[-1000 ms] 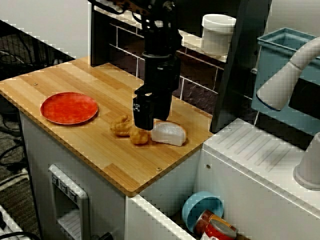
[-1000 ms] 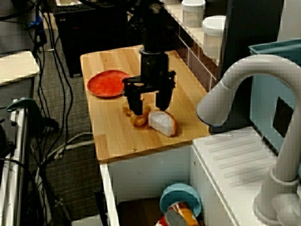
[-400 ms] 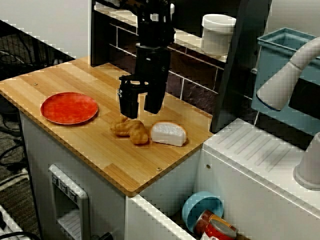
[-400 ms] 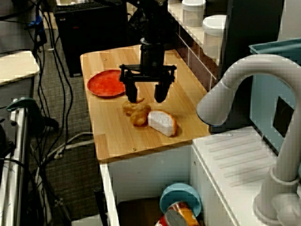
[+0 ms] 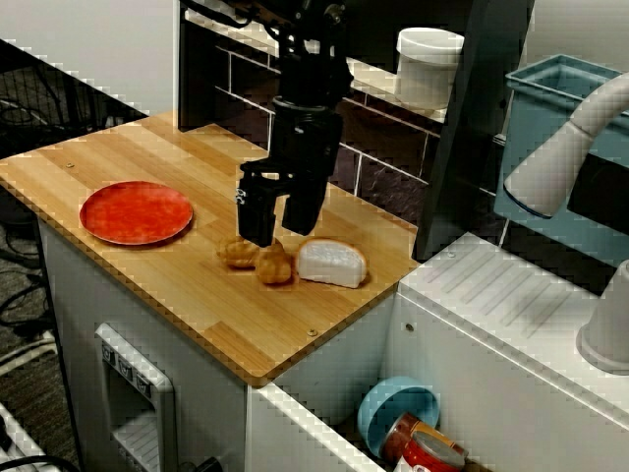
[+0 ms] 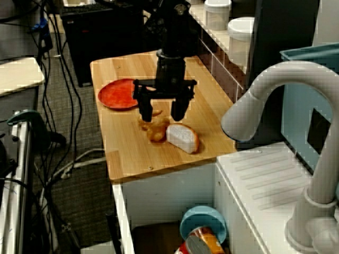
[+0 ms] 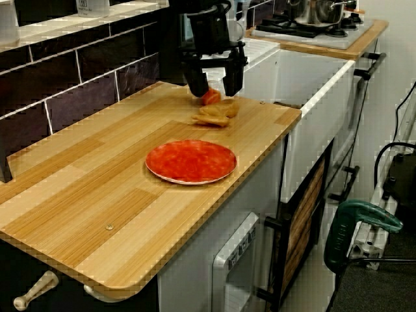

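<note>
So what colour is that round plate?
The plate is orangey red, clearest in the view along the counter.

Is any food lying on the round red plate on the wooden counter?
No, the round red plate is bare; the golden-brown fried pieces lie on the wooden counter beside it.

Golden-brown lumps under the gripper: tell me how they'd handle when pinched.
The golden-brown lumps look knobbly and irregular, so the open gripper may seat unevenly. They seem to be separate pieces lying together, so one might stay behind. Low and squat, they probably will not roll.
</note>
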You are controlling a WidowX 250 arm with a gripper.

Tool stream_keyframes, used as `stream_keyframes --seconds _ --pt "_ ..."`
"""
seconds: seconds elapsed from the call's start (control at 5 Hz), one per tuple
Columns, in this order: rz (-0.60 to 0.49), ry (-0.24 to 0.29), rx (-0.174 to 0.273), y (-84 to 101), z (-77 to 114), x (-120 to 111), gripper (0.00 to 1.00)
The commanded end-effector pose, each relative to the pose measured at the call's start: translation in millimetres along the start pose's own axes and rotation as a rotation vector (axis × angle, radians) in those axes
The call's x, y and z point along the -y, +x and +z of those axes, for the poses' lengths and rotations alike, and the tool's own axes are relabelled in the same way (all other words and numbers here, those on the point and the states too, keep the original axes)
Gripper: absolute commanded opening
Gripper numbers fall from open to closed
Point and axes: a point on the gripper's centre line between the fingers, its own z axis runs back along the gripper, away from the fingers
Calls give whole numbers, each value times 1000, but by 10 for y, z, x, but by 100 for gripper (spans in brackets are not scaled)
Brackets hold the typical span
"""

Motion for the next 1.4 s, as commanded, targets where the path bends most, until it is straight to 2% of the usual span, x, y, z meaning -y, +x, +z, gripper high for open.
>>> stream_keyframes --seconds 0.0,0.4,0.6,0.8,1.0,1.2 --pt "-8 32 1 -52 33 -54 100" --pt "6 67 5 -130 -38 24 100" --pt "37 117 -2 -177 -184 84 100" --pt "74 113 -6 -242 -287 43 100" --pt "140 129 7 -351 -327 -33 0" --pt "148 95 34 -420 -262 -103 0"
